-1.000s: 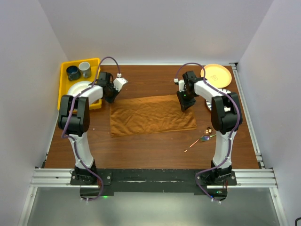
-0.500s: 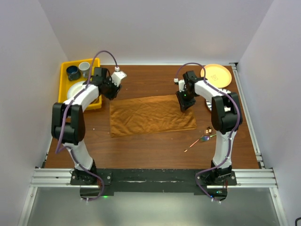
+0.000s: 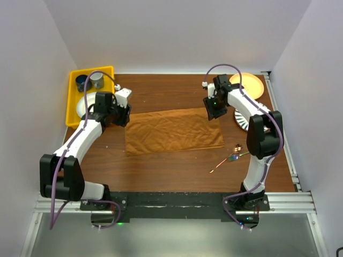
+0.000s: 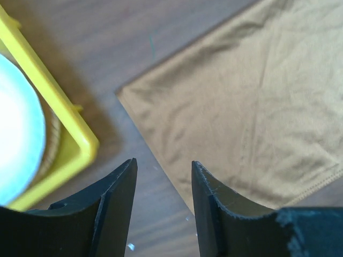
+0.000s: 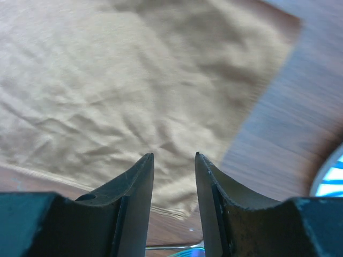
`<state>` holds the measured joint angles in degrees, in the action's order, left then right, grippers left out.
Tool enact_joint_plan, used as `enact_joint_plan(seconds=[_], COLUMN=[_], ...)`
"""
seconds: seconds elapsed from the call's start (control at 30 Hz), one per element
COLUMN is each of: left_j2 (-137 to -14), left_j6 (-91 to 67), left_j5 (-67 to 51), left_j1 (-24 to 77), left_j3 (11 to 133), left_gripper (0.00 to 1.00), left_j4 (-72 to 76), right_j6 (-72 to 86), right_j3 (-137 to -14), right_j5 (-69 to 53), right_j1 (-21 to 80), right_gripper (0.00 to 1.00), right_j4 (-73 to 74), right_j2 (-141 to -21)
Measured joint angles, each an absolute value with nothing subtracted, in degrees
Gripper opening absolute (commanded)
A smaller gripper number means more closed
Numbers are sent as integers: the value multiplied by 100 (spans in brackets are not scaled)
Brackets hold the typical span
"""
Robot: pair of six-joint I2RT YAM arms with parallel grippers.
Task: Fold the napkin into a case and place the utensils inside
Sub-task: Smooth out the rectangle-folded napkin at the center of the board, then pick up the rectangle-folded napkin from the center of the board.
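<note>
A yellow tray (image 3: 94,69) with two cups (image 3: 90,81) and a white plate (image 3: 82,105) sat at the far left of the desk (image 3: 171,88). Just beside it, the left tool (image 3: 122,113) hung released, holding nothing. The rust-brown napkin (image 3: 171,131) lay mid-desk, a wrinkled rectangle with bare wood all round. The right tool (image 3: 213,111), also released, hung over its far right corner. The utensils (image 3: 230,159) lay apart, near its right edge.

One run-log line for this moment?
napkin flat rectangle | left gripper open near far-left corner | right gripper open near far-right corner | utensils lying outside
</note>
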<state>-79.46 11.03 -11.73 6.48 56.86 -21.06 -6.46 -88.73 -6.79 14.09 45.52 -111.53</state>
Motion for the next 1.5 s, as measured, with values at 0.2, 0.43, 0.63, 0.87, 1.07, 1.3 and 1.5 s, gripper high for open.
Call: enact_joint_plan(seconds=[0.2,0.43,0.63,0.87,1.07,1.3,1.5], left_j2=[-7782,-7784,-7787,-7789,-7789,-7811,-7856], left_j6=[840,703,659,661,661,663,666], left_j5=[-1173,-1201,-1221,-1221,-1214,-1146,-1098], left_j1=[648,648,648,642,637,596,563], left_j3=[5384,5384,5384,5376,5376,5376,5376], left_gripper=[53,54,54,54,54,54,55], left_j4=[-1944,-1680,-1551,-1461,-1417,-1369,-1286], right_j6=[-650,-650,-622,-530,-510,-510,-510], right_j3=[-8781,-8523,-8368,-8353,-8226,-8108,-8095], right_j5=[-261,-104,-257,-425,-403,-410,-484], right_j1=[1107,819,825,825,856,954,961], right_gripper=[41,40,39,36,31,24,15], right_j4=[4543,4482,4464,4412,4278,4180,4174], right_j2=[-11174,-11367,-11592,-11590,-11524,-11456,-11448])
